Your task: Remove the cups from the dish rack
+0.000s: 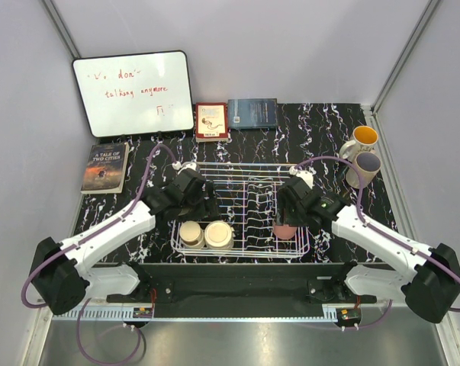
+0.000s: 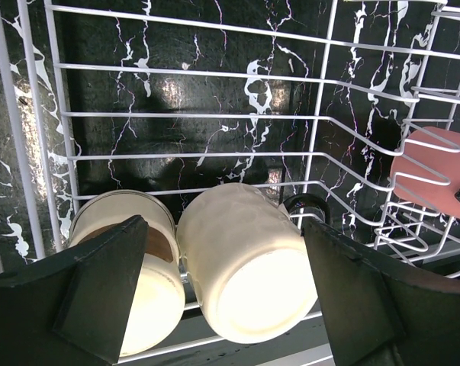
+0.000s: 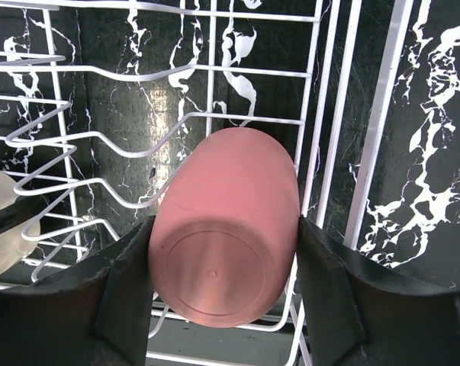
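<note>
A glossy, white-coated wire dish rack (image 1: pixel 230 191) sits on a polished black surface (image 1: pixel 321 137) veined white like marble. The pink tumbler (image 3: pixel 226 244) looks like smooth, matt plastic, the cream cups (image 2: pixel 249 267) are smooth with a soft sheen, and the right arm's fingers (image 3: pixel 123 305) are matt black plastic.

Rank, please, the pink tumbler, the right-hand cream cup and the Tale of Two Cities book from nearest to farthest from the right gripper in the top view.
From the right gripper:
1. pink tumbler, between its fingers, at the dish rack right end.
2. right-hand cream cup, rack's near left.
3. Tale of Two Cities book, outside the rack, far left.
</note>
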You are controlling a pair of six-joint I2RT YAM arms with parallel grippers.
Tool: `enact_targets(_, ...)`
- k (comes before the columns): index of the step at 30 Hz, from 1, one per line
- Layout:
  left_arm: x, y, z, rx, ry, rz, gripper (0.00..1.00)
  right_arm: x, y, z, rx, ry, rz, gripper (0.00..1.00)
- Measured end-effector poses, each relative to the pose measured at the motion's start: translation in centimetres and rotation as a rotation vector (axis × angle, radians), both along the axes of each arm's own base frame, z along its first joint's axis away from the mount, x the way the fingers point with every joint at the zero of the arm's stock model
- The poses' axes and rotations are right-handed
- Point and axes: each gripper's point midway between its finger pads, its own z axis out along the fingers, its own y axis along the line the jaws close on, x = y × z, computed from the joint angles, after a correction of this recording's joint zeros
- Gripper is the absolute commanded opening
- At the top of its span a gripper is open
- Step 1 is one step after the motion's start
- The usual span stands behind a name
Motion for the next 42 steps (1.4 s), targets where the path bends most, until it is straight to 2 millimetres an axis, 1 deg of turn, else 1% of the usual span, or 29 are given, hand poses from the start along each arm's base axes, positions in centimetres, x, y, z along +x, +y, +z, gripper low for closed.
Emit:
enact_targets(1, 0.0, 0.0, 0.0, 0.001, 0.001, 0.0, 0.86, 0.0, 0.0, 0.1, 0.003, -0.003, 0.001, 0.27)
enact_targets(2, 0.0, 0.0, -0.1, 0.002, 0.002, 0.0, 0.86, 0.0, 0.1, 0.1, 0.005, -0.003, -0.001, 0.21)
enact_targets(4, 0.0, 0.0, -0.1, 0.002, 0.003, 0.0, 0.86, 0.0, 0.1, 0.1, 0.006, -0.004, -0.001, 0.03)
enact_targets(5, 0.0, 0.0, -0.2, 0.003, 0.003, -0.001, 0.86, 0.0, 0.0, 0.2, 0.007, -0.004, -0.001, 0.0)
enact_targets(11, 0.1, -0.1, -0.4, 0.009, 0.009, -0.001, 0.84, -0.5, -0.2, 0.9, 0.022, -0.01, -0.007, 0.0)
enact_targets(14, 0.1, -0.1, -0.4, 0.01, 0.008, -0.003, 0.84, -0.7, -0.4, 2.2, 0.034, -0.016, -0.006, 0.0)
enact_targets(16, 0.3, -0.2, -0.1, 0.005, 0.001, -0.004, 0.84, -0.5, -0.3, 4.1, 0.057, -0.048, -0.003, 0.0)
enact_targets(17, 0.4, -0.3, 0.1, 0.003, -0.002, -0.004, 0.84, -0.4, -0.3, 5.4, 0.064, -0.066, 0.0, 0.0)
enact_targets(19, 0.7, -0.5, 0.7, -0.004, -0.018, -0.005, 0.84, 0.1, 0.2, 8.3, 0.11, -0.119, 0.004, 0.0)
enact_targets(20, 1.0, -0.7, 1.2, -0.01, -0.031, -0.005, 0.84, 0.7, 0.7, 10.8, 0.151, -0.167, 0.008, 0.0)
enact_targets(21, 1.2, -0.8, 1.6, -0.014, -0.04, -0.005, 0.84, 1.1, 1.1, 12.5, 0.181, -0.203, 0.01, 0.0)
enact_targets(23, 1.7, -1.1, 2.6, -0.027, -0.066, -0.003, 0.85, 1.8, 1.8, 16.6, 0.257, -0.291, 0.016, 0.0)
enact_targets(26, 2.4, -1.7, 4.1, -0.066, -0.11, -0.002, 0.85, 2.4, 2.5, 20.1, 0.346, -0.38, 0.026, 0.0)
enact_targets(28, 2.9, -2.2, 5.4, -0.123, -0.151, 0.002, 0.86, 2.7, 3.0, 20.7, 0.385, -0.389, 0.035, 0.0)
enact_targets(30, 3.3, -2.8, 7.3, -0.223, -0.207, 0.013, 0.86, 3.6, 3.3, 21.0, 0.443, -0.387, 0.03, 0.0)
enact_targets(32, 3.5, -2.9, 9.0, -0.336, -0.261, 0.039, 0.86, 5.2, 3.3, 20.5, 0.529, -0.372, -0.001, 0.0)
enact_targets(34, 3.8, -2.7, 10.8, -0.478, -0.328, 0.067, 0.86, 6.5, 3.2, 19.5, 0.622, -0.348, -0.037, 0.0)
enact_targets(36, 3.8, -2.4, 12.3, -0.615, -0.386, 0.087, 0.87, 7.4, 3.5, 18.9, 0.741, -0.317, -0.053, 0.0)
enact_targets(39, 3.9, -2.9, 13.6, -0.761, -0.418, 0.072, 0.87, 8.3, 4.8, 19.1, 0.946, -0.287, -0.042, 0.0)
enact_targets(40, 3.8, -3.5, 14.1, -0.805, -0.419, 0.049, 0.87, 8.4, 5.9, 19.7, 1.057, -0.271, -0.013, 0.0)
enact_targets(42, 3.6, -4.4, 14.9, -0.861, -0.415, 0.005, 0.86, 8.5, 7.2, 20.2, 1.168, -0.234, 0.023, 0.0)
